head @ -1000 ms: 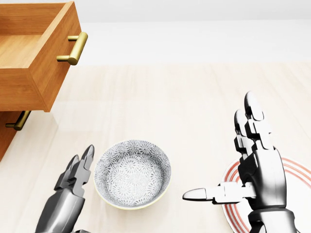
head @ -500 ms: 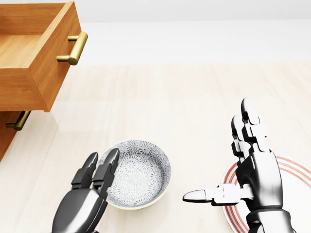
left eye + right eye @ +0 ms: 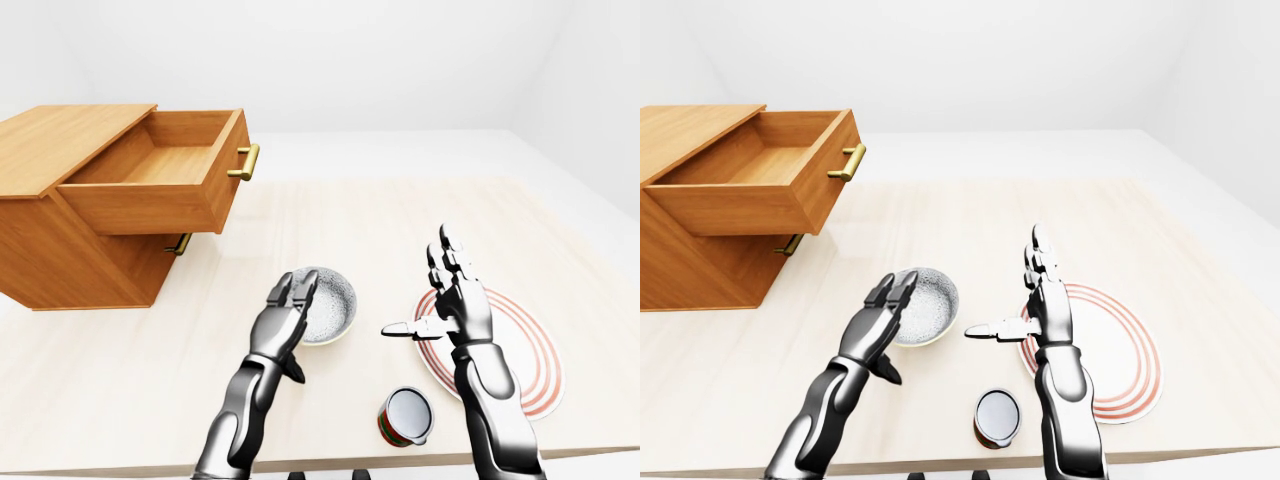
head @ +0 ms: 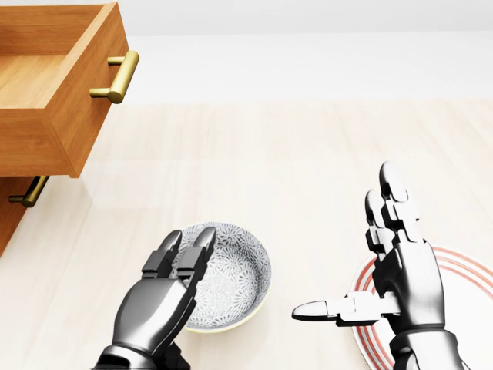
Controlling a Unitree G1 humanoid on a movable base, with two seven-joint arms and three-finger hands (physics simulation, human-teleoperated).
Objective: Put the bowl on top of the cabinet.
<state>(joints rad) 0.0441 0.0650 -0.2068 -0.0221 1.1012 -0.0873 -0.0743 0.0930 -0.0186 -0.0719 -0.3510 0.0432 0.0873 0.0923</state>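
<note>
The patterned grey-white bowl [image 4: 235, 274] sits on the light wooden table, low in the head view. My left hand [image 4: 183, 258] is open, its straight fingers reaching over the bowl's left rim and hiding that side; the thumb shows below the fingers. To the right of the bowl my right hand [image 4: 350, 258] is open, fingers up and thumb pointing left toward it, with a gap between them. The wooden cabinet [image 3: 70, 230] stands at the left of the left-eye view with its flat top [image 3: 60, 135] bare.
The cabinet's upper drawer [image 3: 165, 170] is pulled out, with a brass handle [image 3: 245, 162]. A red-ringed plate [image 3: 525, 345] lies under my right hand. A small red-sided cup [image 3: 407, 415] stands near the table's bottom edge, between my arms.
My left hand has moved right and up, from beside the bowl to over its left rim. The right hand has drifted slightly down and left. The bowl has not moved.
</note>
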